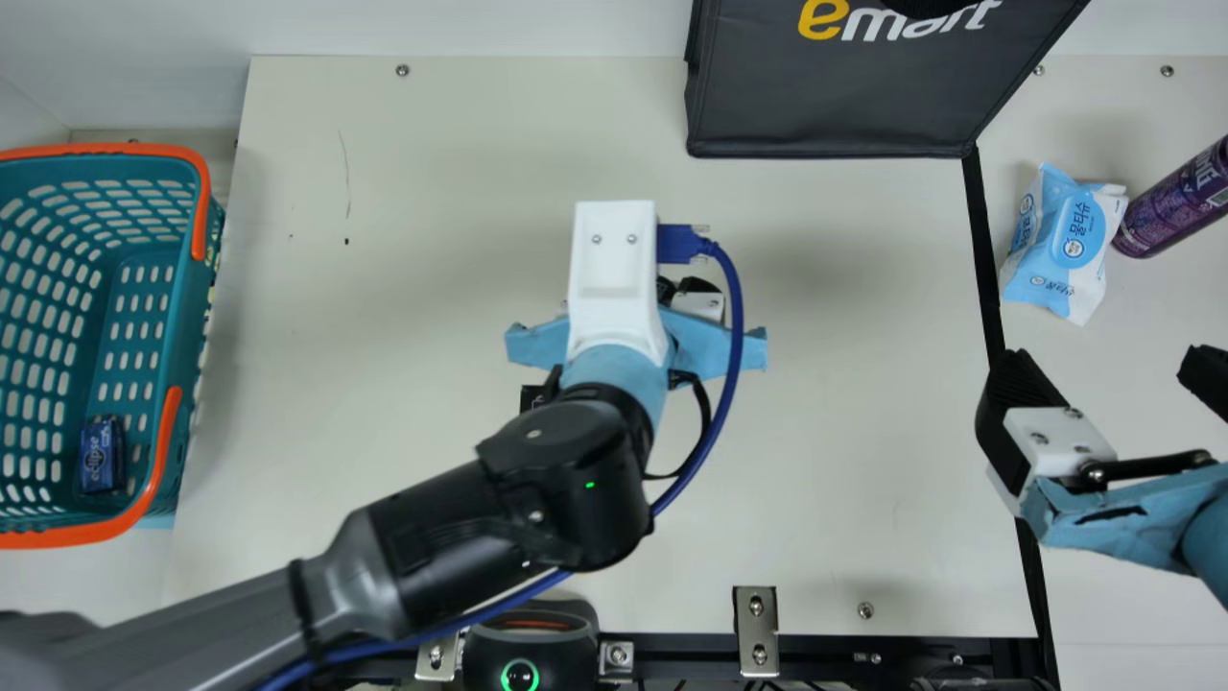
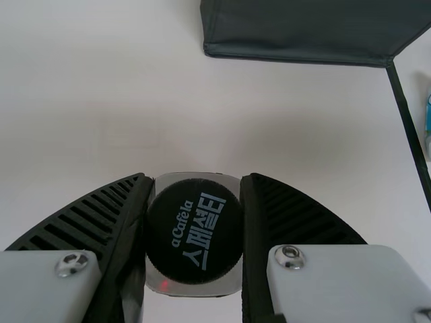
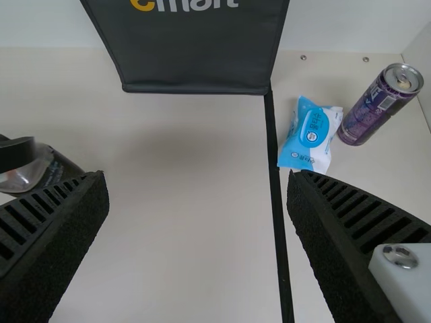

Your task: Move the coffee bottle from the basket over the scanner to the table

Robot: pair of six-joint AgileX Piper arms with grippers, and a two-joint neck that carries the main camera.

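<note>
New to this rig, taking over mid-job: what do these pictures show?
Two robot arms share a cream table. The main view looks down from the neck; each wrist view looks past that arm's fingers. The left gripper holds the coffee bottle; the right gripper is open and empty. At the main view's left stands a teal basket with a small blue pack inside; at the far side, a black bag; at the right, wipes and a purple can. The near black device is probably the scanner.
</note>
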